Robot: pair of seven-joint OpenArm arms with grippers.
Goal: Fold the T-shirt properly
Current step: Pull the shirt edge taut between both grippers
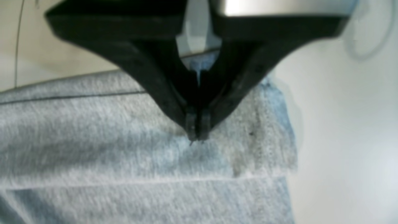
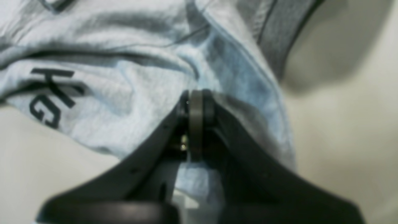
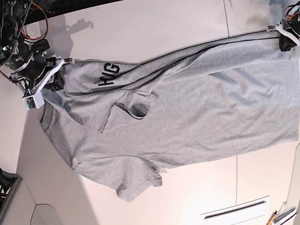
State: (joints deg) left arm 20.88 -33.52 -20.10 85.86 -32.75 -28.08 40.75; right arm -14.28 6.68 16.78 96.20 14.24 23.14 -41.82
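Both claws [image 1: 198, 137] [image 2: 200, 93] were clenched, the left pinching the shirt [image 3: 213, 114]; soft cloth, it needed gripping by edges.

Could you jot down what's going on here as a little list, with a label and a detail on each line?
garment: grey T-shirt, partly folded, spread out
visible lettering: black, partly hidden in folds
left gripper: shut, at the shirt's folded strip
right gripper: shut, at the shirt's other end
neatness: wrinkled near right gripper, smoother toward left
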